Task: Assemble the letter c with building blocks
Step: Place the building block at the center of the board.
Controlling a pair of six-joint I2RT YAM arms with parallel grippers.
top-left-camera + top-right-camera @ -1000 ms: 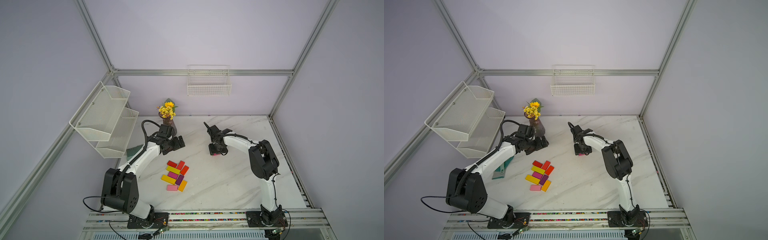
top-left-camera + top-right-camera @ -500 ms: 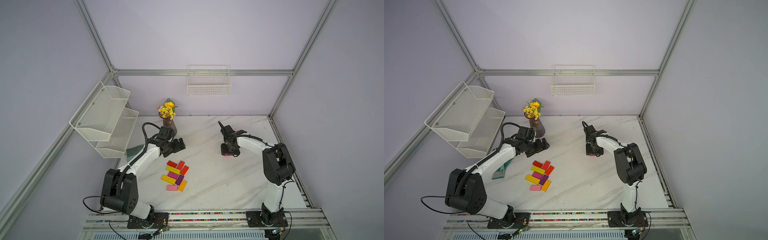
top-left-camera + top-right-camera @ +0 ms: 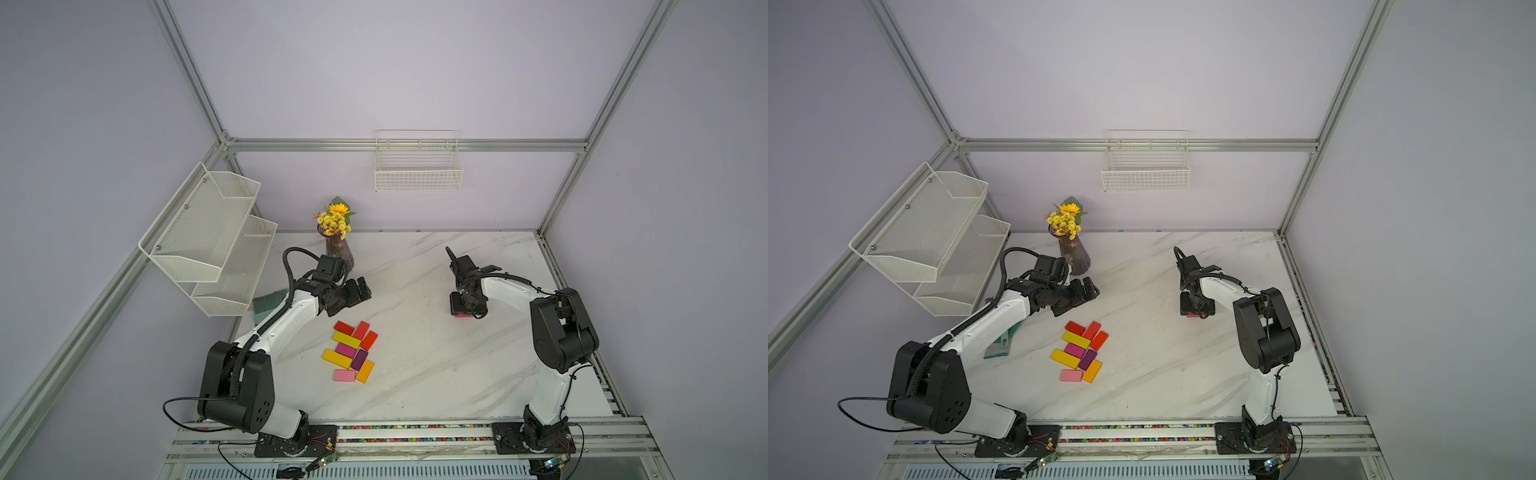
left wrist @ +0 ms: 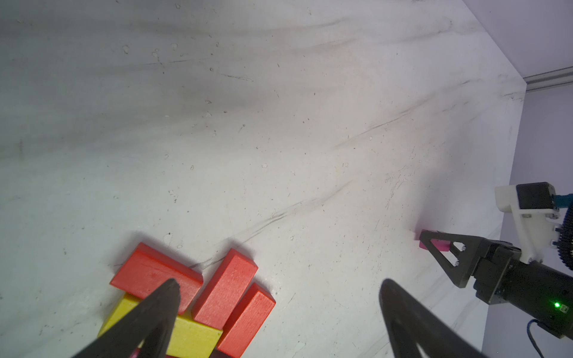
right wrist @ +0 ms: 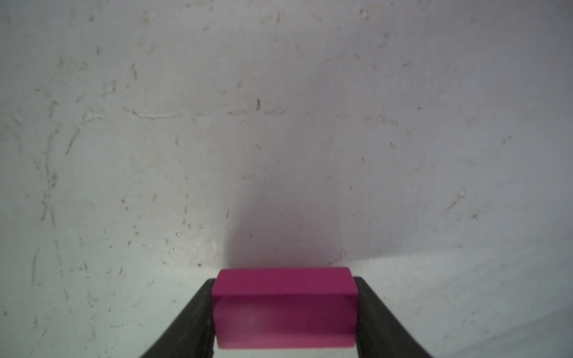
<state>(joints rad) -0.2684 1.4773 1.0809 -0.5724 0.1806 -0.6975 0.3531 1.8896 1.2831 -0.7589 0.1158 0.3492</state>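
Blocks [image 3: 351,351] mostly lie in a loose pile on the table [image 3: 436,374], no C begun, while the right gripper [image 3: 467,309] clamps one magenta block [image 5: 283,307] low over bare tabletop, well apart, and the left gripper [image 4: 280,283] hangs wide open near the pile.

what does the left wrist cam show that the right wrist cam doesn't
Only the left wrist view: red blocks and a yellow block bunched together, seen between the fingers of the left pincer, which is open and empty. Only the right wrist view: the magenta block close up, filling the clamped right pincer. Both: that magenta block held in the right pincer, small and side-on from the left wrist, and the marble table.
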